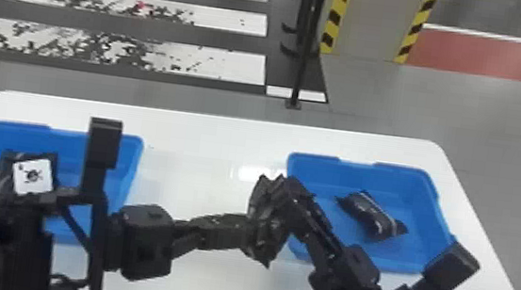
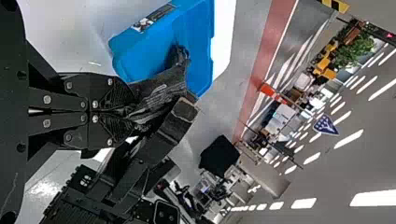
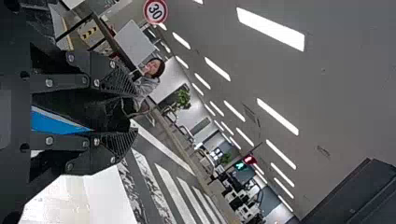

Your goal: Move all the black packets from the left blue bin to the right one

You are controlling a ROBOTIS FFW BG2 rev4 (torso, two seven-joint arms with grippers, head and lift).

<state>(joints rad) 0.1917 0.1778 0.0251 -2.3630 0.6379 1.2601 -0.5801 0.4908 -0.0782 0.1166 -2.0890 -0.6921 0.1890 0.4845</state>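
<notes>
Glossy plastic packet (image 1: 367, 211), smooth table (image 1: 212, 143)

white table (image 1: 208, 140) under two blue bins (image 1: 393, 175)

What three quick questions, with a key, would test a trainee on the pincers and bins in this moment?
1. True or false: the left pincer is shut on a black packet.
2. Multiple choice: how do the fingers of the right pincer stand?
A) pressed together
B) apart
C) crossed over each other
3. Fill in the missing word: the white square with a black symbol lies in the ____ blue bin, going by the robot's own sides.

Key: 1 true; 2 B; 3 left.
</notes>
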